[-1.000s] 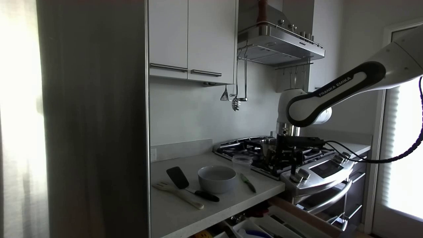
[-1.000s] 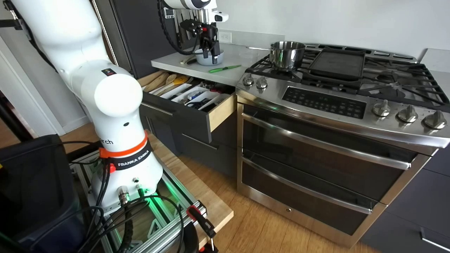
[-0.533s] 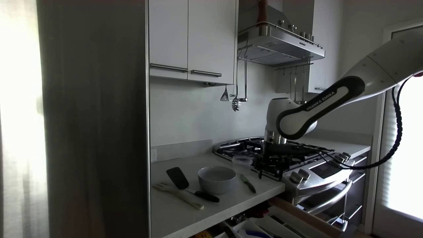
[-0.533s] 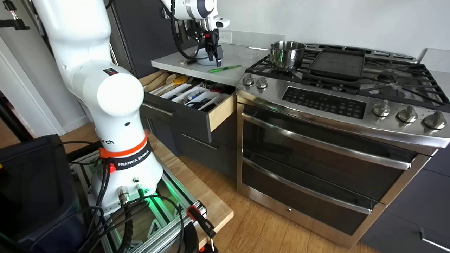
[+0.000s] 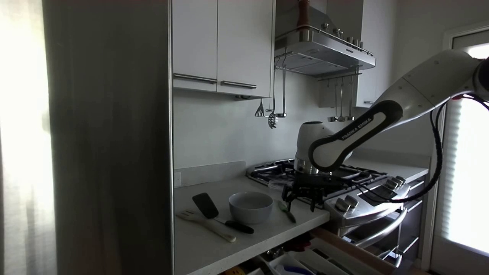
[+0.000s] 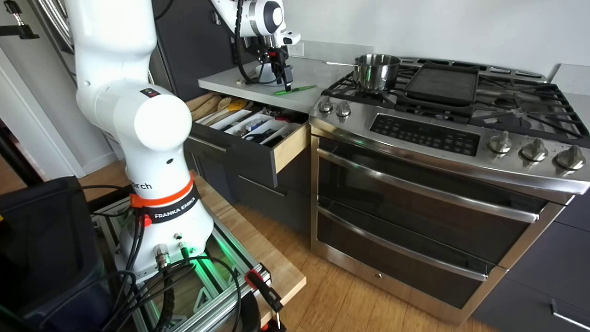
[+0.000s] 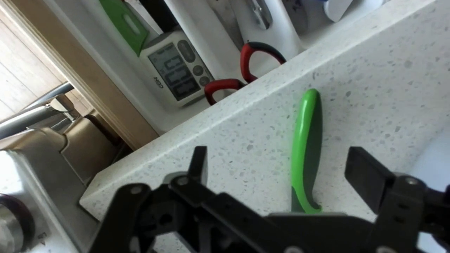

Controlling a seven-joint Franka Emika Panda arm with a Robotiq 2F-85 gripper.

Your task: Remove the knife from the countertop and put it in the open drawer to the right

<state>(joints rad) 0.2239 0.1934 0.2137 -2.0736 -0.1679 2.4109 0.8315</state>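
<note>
The knife lies flat on the pale speckled countertop. Its green and dark handle shows in the wrist view; its lower end runs out of sight behind the gripper body. The knife shows in both exterior views. My gripper is open, with the handle between its spread fingers, nearer the right one and touching neither. In both exterior views the gripper is low over the knife. The drawer stands open below the counter edge, with a dark front and a wooden side.
A white bowl stands beside the knife. A black spatula and a wooden fork lie past it. A clear tub and the stove with a pot are near. Scissors and a timer fill drawer compartments.
My gripper has come down and across the counter to just over the knife. Its two fingers now show well apart. The knife, bowl and drawer have not moved.
</note>
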